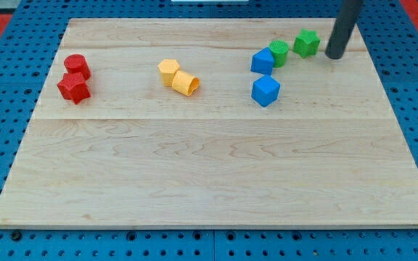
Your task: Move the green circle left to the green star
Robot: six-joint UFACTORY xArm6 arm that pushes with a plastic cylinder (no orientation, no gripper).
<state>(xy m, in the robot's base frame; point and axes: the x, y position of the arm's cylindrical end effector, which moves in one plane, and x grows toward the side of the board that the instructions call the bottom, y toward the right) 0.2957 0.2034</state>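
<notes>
The green circle (279, 52) sits at the view's upper right, touching a blue block (262, 61) on its left. The green star (307, 43) lies just to the right of the circle and slightly higher, with a small gap between them. My tip (334, 56) rests on the board just to the right of the green star, close to it; I cannot tell if they touch. The rod rises from the tip out of the view's top.
A second blue block (265, 90) lies below the first. A yellow hexagon-like block (167, 70) and a yellow cylinder (186, 83) sit near the top centre. A red cylinder (76, 66) and a red star (73, 88) sit at the left. The wooden board (209, 174) ends close to the right of my tip.
</notes>
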